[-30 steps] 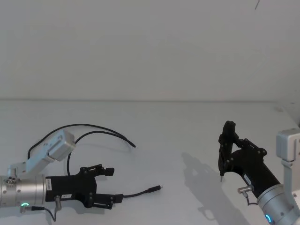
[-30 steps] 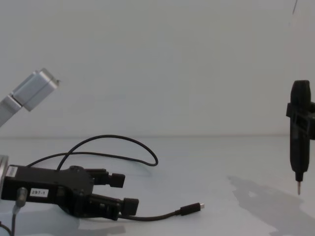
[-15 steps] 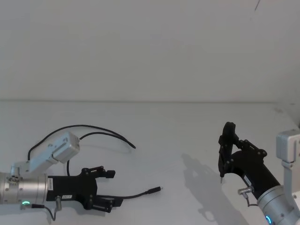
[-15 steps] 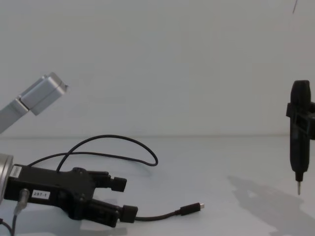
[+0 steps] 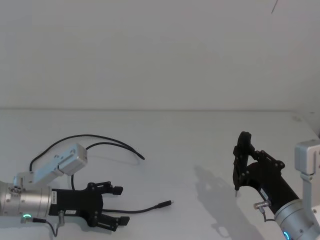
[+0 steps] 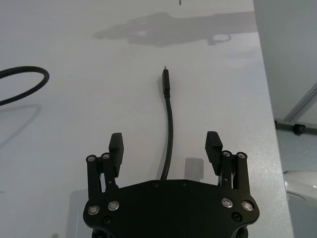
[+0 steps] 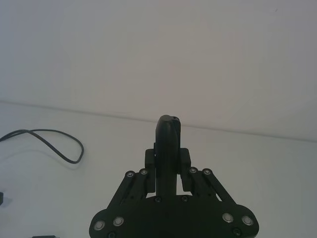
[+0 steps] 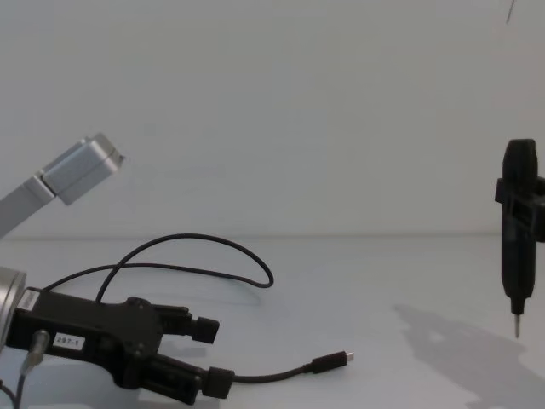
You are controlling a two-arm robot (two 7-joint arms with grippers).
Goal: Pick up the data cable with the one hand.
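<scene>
1. Left gripper [image 8: 213, 356] sits low over the near-left part of the white worktop [image 5: 200, 135], lying nearly flat and pointing toward the robot's right. Judged: it is lined up with the cable's run, so closing would pinch across the cord.
2. Its fingers [image 6: 116, 144] are spread wide and hold nothing. In the left wrist view there is a clear gap between the cord and each pad.
3. The data cable [image 6: 171, 124] lies on the worktop. Its end section runs straight out between the open fingers. The plug [image 8: 328, 363] with its silver tip rests just beyond them, pointing away from the gripper. The rest of the cord loops back in a wide arc behind the left arm.
4. Judged: the straight stretch behind the plug was chosen as the grasp site. It is the one part that lies single, away from the overlapping loops.
5. Step in hand, judged: pre-grasp, with closing not yet done. The lower finger looks close to the worktop; I cannot tell whether it touches.
6. Right gripper [image 7: 167, 163] is held raised on the right, well apart from the cord. It is clamped on a slim pen-shaped tool [image 8: 516, 230], tip down and clear of the surface. It looks parked.
</scene>
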